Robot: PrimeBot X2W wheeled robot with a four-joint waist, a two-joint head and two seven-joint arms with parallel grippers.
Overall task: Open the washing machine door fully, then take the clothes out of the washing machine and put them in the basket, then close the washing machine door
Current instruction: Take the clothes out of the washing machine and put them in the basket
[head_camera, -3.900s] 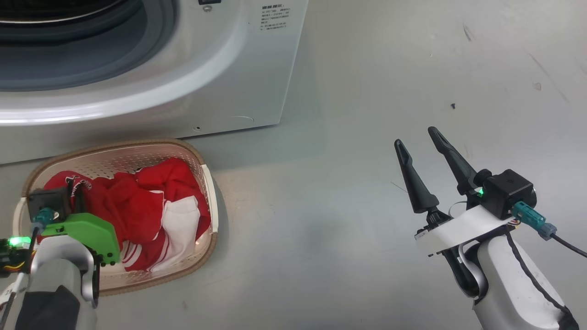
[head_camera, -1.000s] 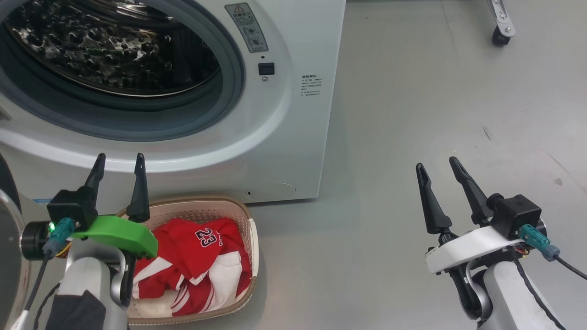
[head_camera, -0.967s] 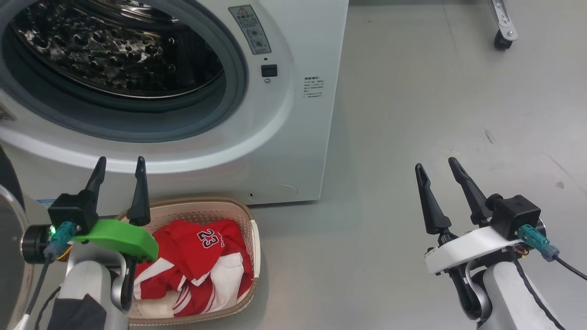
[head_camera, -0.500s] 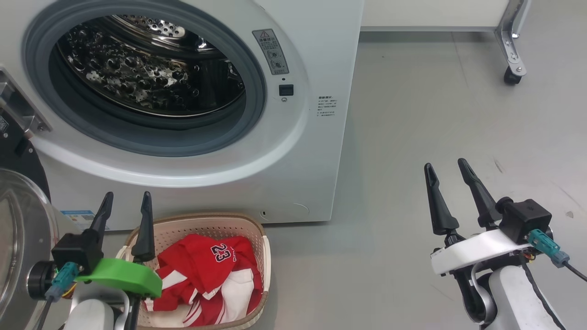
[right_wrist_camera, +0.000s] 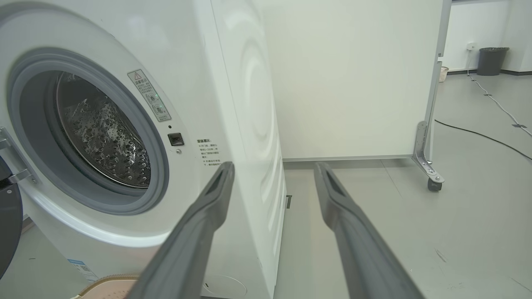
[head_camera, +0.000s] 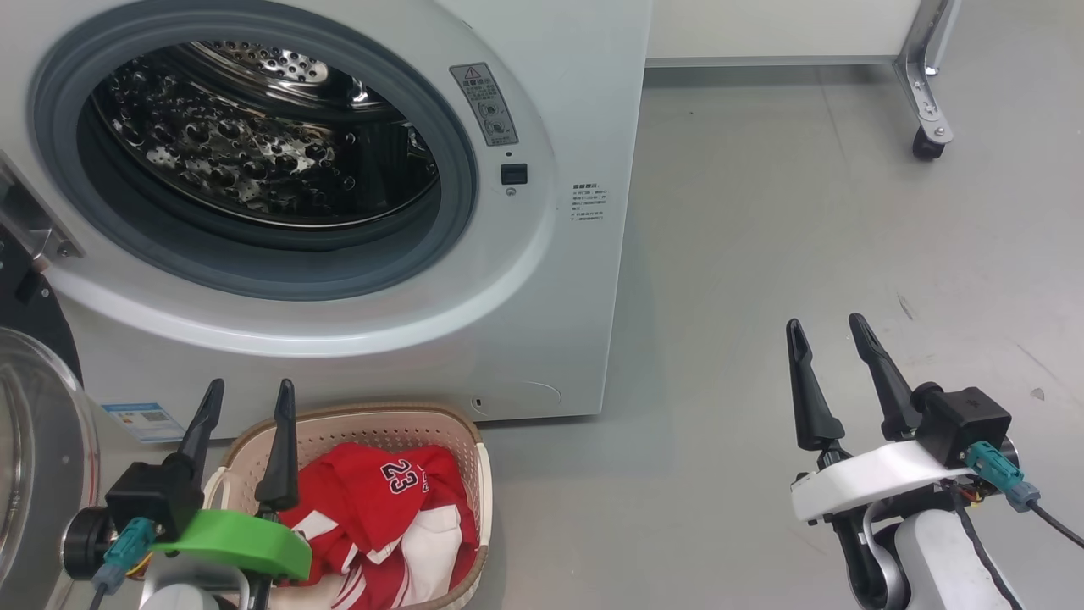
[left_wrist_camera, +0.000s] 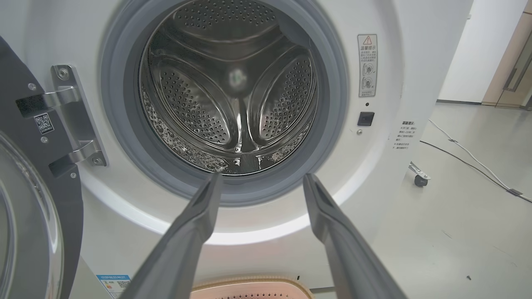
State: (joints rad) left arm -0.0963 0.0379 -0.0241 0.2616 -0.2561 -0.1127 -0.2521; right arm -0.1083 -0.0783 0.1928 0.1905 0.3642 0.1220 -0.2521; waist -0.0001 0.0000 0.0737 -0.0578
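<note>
Red clothes [head_camera: 381,508] lie in the basket [head_camera: 373,410] before your washing machine [head_camera: 542,322], its door [head_camera: 34,457] open at your left, and your left gripper [head_camera: 251,388] and right gripper [head_camera: 823,324] both hang spread and empty.

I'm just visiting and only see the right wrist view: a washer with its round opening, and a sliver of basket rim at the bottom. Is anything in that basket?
Observer: Yes. In the head view, red and white clothes with a number 23 lie in the basket.
Operator: And behind that round opening?
Observer: The left wrist view looks straight into the drum of the washing machine: bare steel, no fabric.
Operator: Where is its door?
Observer: The washing machine door stands swung open at the left, its glass bowl showing.
</note>
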